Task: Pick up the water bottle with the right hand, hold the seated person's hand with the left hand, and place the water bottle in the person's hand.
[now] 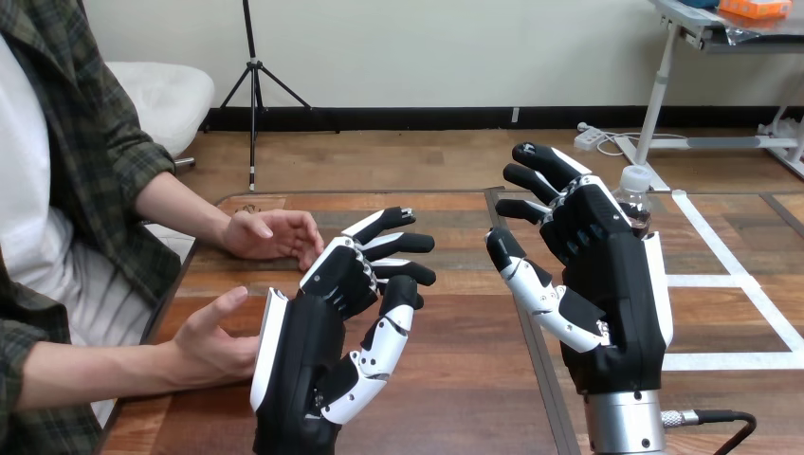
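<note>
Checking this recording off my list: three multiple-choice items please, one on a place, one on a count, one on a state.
1. Where is the water bottle? A behind the right robot hand; B in the person's hand; C on the person's lap.
2. How many of the person's hands show? A none; B one; C two.
3. The left robot hand is: A half open; B shut on the bottle; C shut on a wrist.
Key: 1A, it peeks out past the back of the hand. 2C, a farther hand and a nearer hand. 3A, fingers half bent, holding nothing.
</note>
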You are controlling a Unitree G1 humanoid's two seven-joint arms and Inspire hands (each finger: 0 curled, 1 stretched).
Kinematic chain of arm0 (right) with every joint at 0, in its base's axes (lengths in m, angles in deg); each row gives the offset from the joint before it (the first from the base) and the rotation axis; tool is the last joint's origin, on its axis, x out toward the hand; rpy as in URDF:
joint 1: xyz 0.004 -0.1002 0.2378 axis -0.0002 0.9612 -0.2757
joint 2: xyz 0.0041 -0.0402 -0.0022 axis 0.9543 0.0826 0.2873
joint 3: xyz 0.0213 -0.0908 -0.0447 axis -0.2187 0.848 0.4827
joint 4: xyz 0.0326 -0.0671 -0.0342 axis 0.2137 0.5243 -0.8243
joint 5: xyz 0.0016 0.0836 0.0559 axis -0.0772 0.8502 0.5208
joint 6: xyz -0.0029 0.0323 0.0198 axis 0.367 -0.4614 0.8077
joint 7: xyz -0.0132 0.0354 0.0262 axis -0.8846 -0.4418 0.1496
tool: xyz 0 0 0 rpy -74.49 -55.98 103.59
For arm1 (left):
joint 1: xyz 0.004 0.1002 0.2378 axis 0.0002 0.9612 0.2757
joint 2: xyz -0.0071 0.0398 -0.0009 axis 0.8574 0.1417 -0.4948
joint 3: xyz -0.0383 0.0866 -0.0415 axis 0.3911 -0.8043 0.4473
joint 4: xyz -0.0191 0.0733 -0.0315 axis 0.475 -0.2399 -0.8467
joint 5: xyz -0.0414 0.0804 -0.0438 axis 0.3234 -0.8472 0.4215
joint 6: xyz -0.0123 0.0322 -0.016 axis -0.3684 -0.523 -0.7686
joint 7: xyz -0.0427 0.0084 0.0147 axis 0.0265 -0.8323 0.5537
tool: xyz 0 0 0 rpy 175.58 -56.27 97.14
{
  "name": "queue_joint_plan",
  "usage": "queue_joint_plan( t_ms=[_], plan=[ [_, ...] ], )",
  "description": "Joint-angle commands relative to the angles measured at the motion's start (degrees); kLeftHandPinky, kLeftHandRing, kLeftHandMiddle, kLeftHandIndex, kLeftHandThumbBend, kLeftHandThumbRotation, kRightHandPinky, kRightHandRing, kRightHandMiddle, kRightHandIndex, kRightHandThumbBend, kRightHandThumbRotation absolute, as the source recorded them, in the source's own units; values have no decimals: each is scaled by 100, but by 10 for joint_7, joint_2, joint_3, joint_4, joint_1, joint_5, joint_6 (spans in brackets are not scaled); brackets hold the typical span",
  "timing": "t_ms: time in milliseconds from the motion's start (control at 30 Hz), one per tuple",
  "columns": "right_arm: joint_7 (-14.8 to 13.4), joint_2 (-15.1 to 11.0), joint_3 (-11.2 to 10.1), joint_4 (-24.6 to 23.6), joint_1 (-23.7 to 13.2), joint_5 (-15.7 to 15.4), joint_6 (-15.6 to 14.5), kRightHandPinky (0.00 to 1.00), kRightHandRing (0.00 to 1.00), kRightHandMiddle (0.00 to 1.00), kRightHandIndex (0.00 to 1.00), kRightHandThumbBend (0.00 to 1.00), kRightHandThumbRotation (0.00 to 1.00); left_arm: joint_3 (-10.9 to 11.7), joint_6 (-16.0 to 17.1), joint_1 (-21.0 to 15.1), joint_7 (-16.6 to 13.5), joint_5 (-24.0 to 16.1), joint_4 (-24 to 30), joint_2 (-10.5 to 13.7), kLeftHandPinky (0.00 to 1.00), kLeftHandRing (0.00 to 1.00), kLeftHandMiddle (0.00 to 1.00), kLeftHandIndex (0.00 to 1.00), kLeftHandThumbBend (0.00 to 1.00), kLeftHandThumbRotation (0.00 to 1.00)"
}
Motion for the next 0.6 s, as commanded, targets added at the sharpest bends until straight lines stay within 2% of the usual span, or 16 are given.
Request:
queue_joint_plan(
  t_ms=[0, 567],
  plan=[
    [1, 8, 0, -22, -18, 1, -2, 68, 81, 83, 76, 56, 6, 2, 12, -21, 1, 9, 13, -12, 47, 58, 69, 76, 23, 37],
    [-6, 6, -5, -21, -27, -13, 6, 70, 80, 83, 76, 56, 5, 3, 8, -20, 4, 11, 18, -9, 46, 58, 68, 75, 22, 37]
  ],
)
